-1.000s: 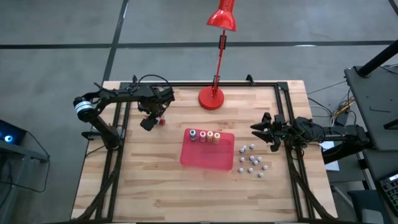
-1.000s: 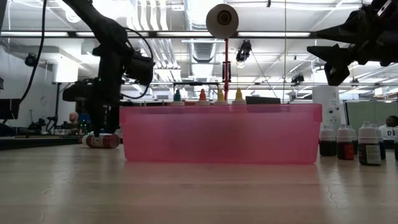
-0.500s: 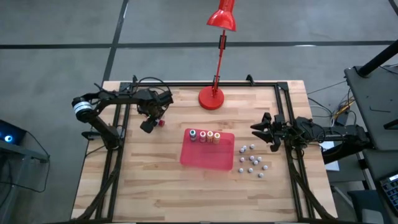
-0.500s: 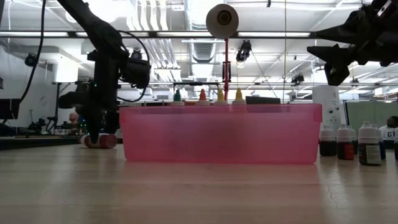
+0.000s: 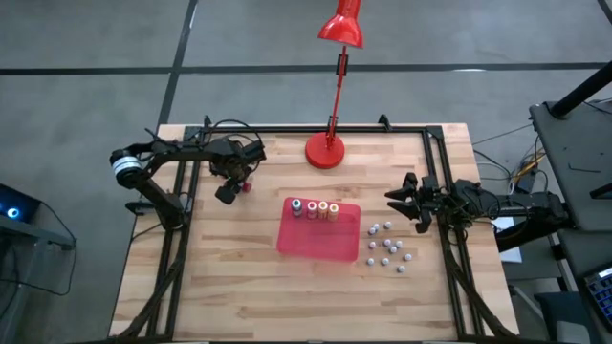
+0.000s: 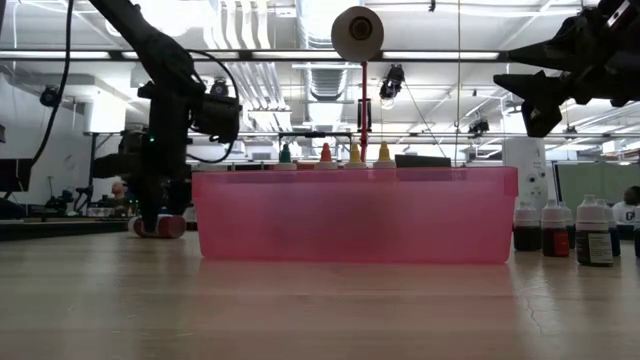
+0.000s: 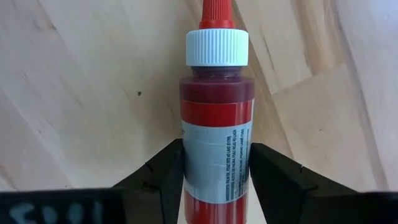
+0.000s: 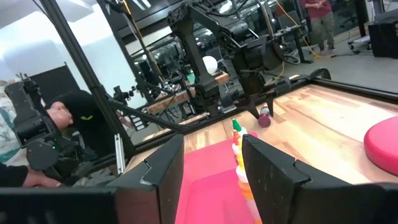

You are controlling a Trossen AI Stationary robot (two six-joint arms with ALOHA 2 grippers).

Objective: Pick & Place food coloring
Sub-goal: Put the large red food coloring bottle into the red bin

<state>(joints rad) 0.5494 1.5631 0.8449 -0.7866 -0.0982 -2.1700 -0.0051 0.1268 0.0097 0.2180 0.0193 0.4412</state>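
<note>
Red-capped bottle point(image 7: 216, 124) base hidden between left pincer point(image 7: 216, 180) fingers.

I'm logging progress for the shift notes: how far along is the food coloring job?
Done: four bottles stand upright in a row inside the red tray. In hand: the left gripper has its jaws on either side of a red-capped bottle lying on the table left of the tray; it is not lifted yet. Left: carrying that bottle to the tray. The right gripper waits at the table's right edge, jaws open.

Bare table point(image 5: 220, 277) lies open left of the red tray point(image 5: 318, 239).
</note>
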